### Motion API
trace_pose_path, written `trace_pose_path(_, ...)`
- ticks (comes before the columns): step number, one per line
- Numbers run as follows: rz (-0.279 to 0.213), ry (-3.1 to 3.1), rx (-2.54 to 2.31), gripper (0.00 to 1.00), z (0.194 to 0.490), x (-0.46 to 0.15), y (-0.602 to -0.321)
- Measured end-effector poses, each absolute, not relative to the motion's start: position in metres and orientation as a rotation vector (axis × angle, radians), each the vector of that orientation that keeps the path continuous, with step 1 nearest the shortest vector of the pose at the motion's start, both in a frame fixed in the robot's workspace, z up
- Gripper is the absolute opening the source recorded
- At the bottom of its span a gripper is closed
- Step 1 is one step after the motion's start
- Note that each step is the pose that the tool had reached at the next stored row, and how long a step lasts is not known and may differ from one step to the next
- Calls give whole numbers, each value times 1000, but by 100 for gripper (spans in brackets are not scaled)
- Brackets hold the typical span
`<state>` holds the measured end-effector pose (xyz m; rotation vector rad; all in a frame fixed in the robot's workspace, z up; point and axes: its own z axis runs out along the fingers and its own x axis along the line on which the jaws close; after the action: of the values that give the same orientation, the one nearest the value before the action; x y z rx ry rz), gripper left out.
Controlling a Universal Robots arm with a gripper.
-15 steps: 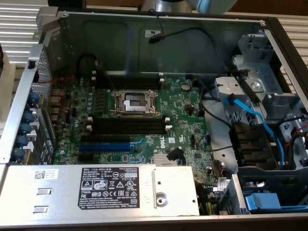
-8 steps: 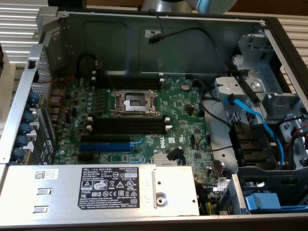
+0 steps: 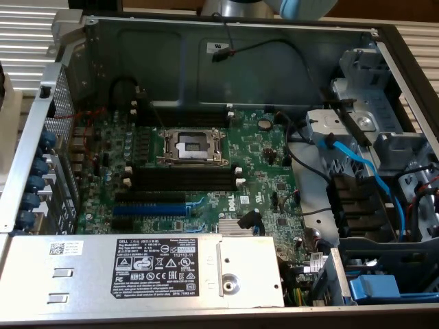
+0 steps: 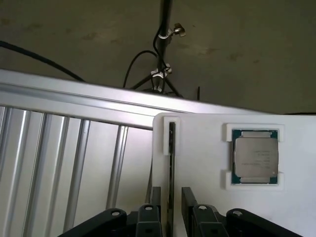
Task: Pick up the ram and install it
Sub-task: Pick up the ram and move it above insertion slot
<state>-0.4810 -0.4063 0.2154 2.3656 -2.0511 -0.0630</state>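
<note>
In the wrist view the ram (image 4: 171,148) stands on edge in a narrow slot of a white holder tray (image 4: 202,148), showing as a thin dark strip. My gripper (image 4: 171,191) straddles its near end. One black finger (image 4: 156,195) stands on each side, with a small gap between each finger and the stick, so the gripper is open. In the exterior view the motherboard (image 3: 260,154) lies in the open computer case, with its black memory slots (image 3: 182,179) empty.
A silver processor chip (image 4: 256,157) sits in a recess of the white tray beside the ram. Ribbed aluminium table rails (image 4: 64,163) run beside the tray. On the board are the CPU socket (image 3: 192,145) and a blue expansion slot (image 3: 147,209); elsewhere in the case are the power supply (image 3: 164,271) and blue cables (image 3: 363,168).
</note>
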Motion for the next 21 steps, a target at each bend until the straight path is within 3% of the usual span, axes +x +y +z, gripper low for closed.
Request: trace_pose_path(21,-85,-2036,2362,31,207,-479,-406)
